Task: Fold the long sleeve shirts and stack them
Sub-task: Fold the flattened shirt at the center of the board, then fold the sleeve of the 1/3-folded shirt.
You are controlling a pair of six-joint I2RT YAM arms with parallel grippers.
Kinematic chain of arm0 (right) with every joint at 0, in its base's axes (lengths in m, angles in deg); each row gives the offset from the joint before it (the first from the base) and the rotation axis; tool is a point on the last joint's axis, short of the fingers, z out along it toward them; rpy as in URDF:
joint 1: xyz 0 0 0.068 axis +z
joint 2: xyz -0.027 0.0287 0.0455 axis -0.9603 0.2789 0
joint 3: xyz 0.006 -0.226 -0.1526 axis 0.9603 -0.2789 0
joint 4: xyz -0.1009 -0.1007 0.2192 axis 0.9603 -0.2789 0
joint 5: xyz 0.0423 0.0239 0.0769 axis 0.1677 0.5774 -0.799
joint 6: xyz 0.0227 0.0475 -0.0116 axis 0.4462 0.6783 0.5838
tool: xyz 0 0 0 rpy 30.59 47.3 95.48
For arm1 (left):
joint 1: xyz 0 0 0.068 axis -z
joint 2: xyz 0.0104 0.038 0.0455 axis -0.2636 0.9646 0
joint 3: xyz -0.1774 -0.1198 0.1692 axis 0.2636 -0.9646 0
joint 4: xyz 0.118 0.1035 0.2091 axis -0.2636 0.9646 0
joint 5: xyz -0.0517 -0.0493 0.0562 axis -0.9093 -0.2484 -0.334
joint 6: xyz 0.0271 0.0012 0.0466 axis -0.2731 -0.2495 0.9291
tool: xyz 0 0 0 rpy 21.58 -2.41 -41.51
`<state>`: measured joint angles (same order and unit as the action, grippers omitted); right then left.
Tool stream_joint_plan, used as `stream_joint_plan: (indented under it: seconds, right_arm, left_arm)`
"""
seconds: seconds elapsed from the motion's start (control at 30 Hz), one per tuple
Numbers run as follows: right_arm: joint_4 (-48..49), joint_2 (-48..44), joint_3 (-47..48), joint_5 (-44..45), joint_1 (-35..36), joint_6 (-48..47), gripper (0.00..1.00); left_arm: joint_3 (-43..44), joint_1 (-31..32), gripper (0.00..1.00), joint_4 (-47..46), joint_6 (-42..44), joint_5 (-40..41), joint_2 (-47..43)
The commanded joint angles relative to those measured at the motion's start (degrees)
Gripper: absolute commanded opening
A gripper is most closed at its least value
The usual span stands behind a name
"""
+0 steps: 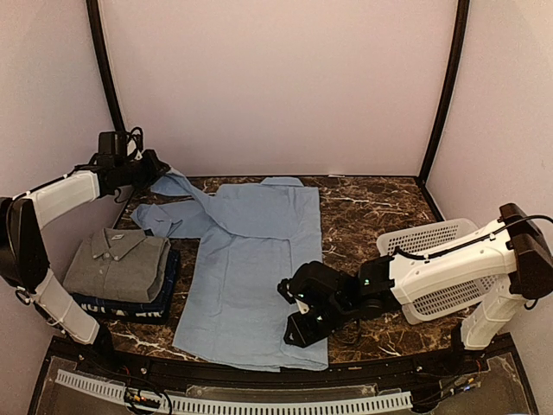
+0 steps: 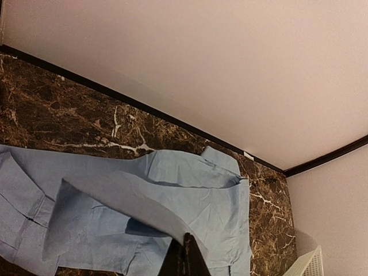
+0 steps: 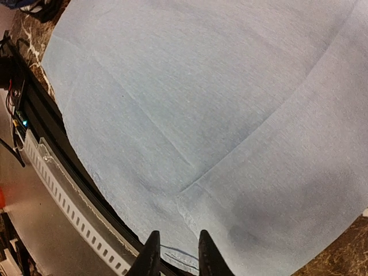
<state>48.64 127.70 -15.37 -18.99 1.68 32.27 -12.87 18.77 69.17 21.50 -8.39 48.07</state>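
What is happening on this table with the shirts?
Two robot arms are folding the light blue shirt, spread flat on the table. The left fingers pinch one sleeve, raised at the far left. The right fingers stand slightly apart over the near hem. The grey shirt lies folded on the navy shirt at the left.
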Motion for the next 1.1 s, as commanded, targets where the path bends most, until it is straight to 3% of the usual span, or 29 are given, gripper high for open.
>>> stream_joint_plan:
  seconds: [0.0,0.07,0.17,0.47,0.77,1.07]
  right_arm:
    - [2.8,-0.9,0.2,-0.9,-0.7,-0.7,0.28]
    - [3.6,-2.4,0.3,-1.0,-1.8,-1.1,0.39]
    - [4.1,-5.0,0.1,0.3,-4.1,-1.8,0.45]
    - [5.1,-8.5,2.7,7.9,-13.4,-5.6,0.45]
    - [10.6,-8.2,5.2,8.9,-25.7,-10.3,0.46]
    - [12.4,-7.5,4.5,8.5,-30.3,-11.2,0.45]
  left_arm:
    - [-1.7,-0.3,0.00,-1.7,-1.5,-4.9,-0.9]
    - [-1.9,-0.2,0.00,-1.7,-1.7,-6.8,-0.7]
    - [-2.3,0.1,0.00,-1.7,-1.8,-8.6,-0.7]
    - [-3.5,3.5,0.00,-5.3,-1.7,-16.7,1.0]
    - [-2.5,13.9,0.00,-3.6,0.0,-22.6,6.8]
    - [-5.6,21.5,0.00,-3.8,0.1,-23.4,9.6]
